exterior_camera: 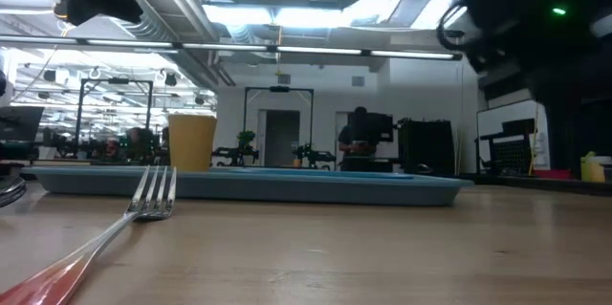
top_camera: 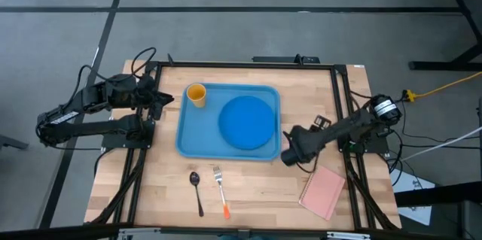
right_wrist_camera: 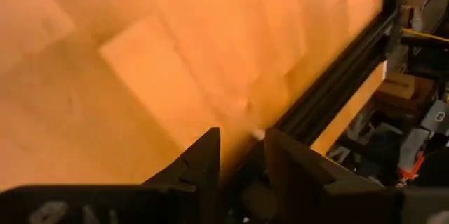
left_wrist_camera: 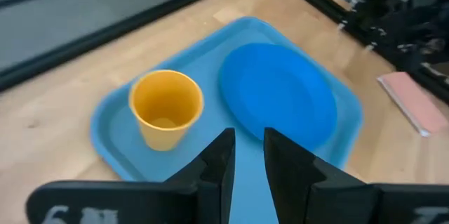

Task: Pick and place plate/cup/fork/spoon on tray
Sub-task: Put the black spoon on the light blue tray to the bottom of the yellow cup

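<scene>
High view: plate (top_camera: 246,122), cup (top_camera: 196,94) sitting on tray (top_camera: 188,138); fork (top_camera: 221,190), spoon (top_camera: 196,192) lying on table, waiting. Left gripper (left_wrist_camera: 245,155), right gripper (right_wrist_camera: 242,155) hovering, fingers slightly apart, holding nothing.

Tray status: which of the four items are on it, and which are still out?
Done: cup and plate sit on the tray. In hand: nothing; both pincers, left and right, are empty. Left: spoon and fork on the table in front of the tray.

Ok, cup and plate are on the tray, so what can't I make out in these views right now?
- Spoon: almost cut off at the low view's left edge.
- Plate: low view, hidden behind tray rim.
- Fork handle: low view, blurred and cut off.
- Right wrist view: only bare tabletop, frame and clutter beyond.
</scene>
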Tool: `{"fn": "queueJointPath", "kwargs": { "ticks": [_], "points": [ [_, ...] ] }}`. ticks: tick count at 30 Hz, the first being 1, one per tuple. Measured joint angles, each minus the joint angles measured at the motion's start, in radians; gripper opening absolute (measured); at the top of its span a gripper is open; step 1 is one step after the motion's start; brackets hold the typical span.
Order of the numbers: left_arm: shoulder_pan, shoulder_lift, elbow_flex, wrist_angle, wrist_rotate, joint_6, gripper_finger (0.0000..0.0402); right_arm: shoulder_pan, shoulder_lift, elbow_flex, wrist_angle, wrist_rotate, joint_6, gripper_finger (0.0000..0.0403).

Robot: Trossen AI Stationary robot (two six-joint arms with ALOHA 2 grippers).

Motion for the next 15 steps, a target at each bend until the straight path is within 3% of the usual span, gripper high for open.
{"fn": "queueJointPath", "kwargs": {
  "ticks": [8,15],
  "points": [
    [0.000,0.000,0.000,0.000,0.127,-0.010,0.0070,0.082,0.001,0.000,0.174,-0.068,0.108,0.0119],
    [0.000,0.000,0.000,0.001,0.219,-0.017,0.0070,0.124,0.001,0.116,0.287,0.015,0.098,0.0119]
  ]
}}
